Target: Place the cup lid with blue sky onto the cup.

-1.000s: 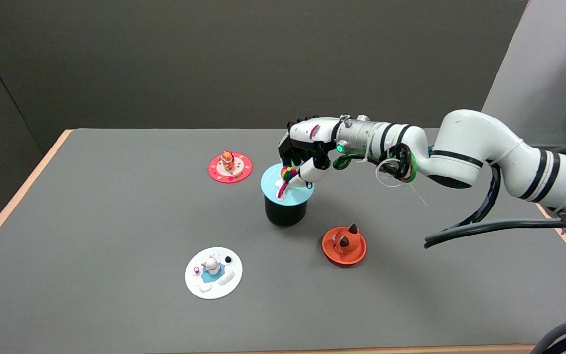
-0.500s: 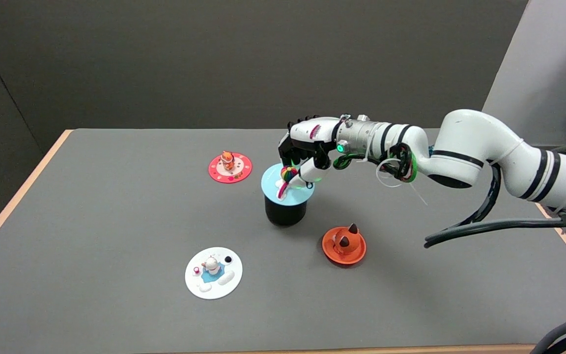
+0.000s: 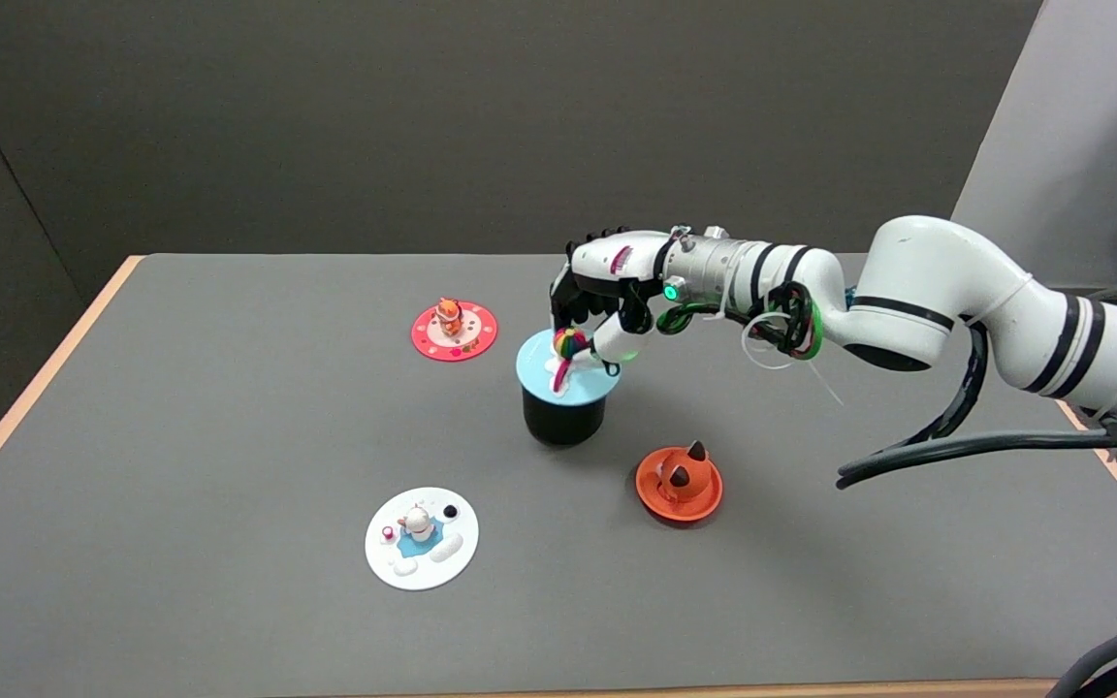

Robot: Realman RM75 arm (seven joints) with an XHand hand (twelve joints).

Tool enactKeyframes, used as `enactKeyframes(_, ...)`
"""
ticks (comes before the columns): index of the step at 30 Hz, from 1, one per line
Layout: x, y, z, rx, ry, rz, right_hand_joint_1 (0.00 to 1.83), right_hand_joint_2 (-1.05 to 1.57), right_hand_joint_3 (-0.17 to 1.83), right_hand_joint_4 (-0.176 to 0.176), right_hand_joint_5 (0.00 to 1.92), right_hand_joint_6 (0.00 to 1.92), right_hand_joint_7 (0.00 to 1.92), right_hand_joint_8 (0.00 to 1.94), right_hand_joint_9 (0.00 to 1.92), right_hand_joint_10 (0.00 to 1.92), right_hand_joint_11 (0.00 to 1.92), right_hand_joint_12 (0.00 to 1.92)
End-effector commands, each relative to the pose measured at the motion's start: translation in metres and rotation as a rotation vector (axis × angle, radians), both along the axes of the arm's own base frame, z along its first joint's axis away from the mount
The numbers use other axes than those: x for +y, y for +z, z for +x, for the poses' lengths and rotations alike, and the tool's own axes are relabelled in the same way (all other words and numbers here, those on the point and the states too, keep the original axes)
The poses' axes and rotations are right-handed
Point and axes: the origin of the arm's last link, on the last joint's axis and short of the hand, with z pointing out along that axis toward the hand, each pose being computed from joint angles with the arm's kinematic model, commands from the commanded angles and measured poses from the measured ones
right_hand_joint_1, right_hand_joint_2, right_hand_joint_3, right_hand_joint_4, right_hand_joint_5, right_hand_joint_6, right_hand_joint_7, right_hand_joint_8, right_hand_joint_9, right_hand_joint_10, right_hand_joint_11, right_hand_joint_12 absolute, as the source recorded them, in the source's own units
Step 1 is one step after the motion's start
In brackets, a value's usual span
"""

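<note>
Lid position: we see the sky-blue lid [image 3: 568,368] sitting on top of the black cup [image 3: 563,419], near the middle of the desk [image 3: 229,436]; its disc overhangs the cup's rim all round and looks about level.

Hand: our right hand [image 3: 607,301] hovers at the lid's far right edge, fingers curled down around the rainbow knob [image 3: 568,342]; we cannot tell whether they pinch it or only touch it.

Risk, lifting off: if the fingers are not clear of the knob when we withdraw, we judge the lid could come up with the hand or tilt off the rim.

Risk, sideways drag: a pull to the right could slide the lid off-centre or tip the cup.

Neighbours: the orange lid [image 3: 679,482] lies near the cup's front right, the red lid [image 3: 454,331] to its back left, the white lid [image 3: 422,537] well apart in front.

Change: against the picture a second ago, the thumb sits slightly higher and the lid appears a touch flatter; the cup and other lids are unmoved.
</note>
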Motion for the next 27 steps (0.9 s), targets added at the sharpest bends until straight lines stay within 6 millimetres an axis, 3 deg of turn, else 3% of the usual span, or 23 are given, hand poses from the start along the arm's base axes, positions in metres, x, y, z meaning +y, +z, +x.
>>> enactKeyframes(1,0.0,-0.002,0.002,-0.004,0.006,0.006,1.06,0.76,0.83,-0.062,0.79,0.19,0.47,1.24,0.38,1.39,0.54,1.12)
enactKeyframes(11,0.0,-0.002,0.002,-0.005,0.007,0.006,1.05,0.75,0.84,-0.075,0.76,0.14,0.48,1.19,0.39,1.35,0.54,1.09)
enactKeyframes(13,0.0,-0.002,0.003,-0.007,0.009,0.006,1.04,0.81,0.75,-0.067,0.71,0.19,0.46,1.22,0.38,1.36,0.52,1.12)
enactKeyframes(14,0.0,-0.002,0.005,-0.01,0.013,0.006,1.04,0.75,0.84,-0.072,0.72,0.11,0.47,1.17,0.4,1.35,0.54,1.08)
enactKeyframes(16,-0.001,-0.002,0.007,-0.011,0.023,0.005,1.03,0.81,0.75,-0.069,0.63,0.19,0.46,1.16,0.36,1.33,0.49,1.09)
enactKeyframes(20,-0.006,0.002,0.022,-0.041,0.067,-0.011,1.0,0.79,0.75,-0.071,0.56,0.17,0.47,1.04,0.35,1.25,0.46,0.97)
enactKeyframes(21,-0.007,0.003,0.028,-0.048,0.093,-0.014,0.96,0.74,0.85,-0.07,0.57,0.13,0.48,0.97,0.37,1.17,0.46,0.86)
enactKeyframes(27,-0.008,0.016,0.056,-0.007,0.238,-0.035,0.95,0.73,0.76,-0.07,0.59,0.15,0.53,0.76,0.32,1.08,0.44,0.72)
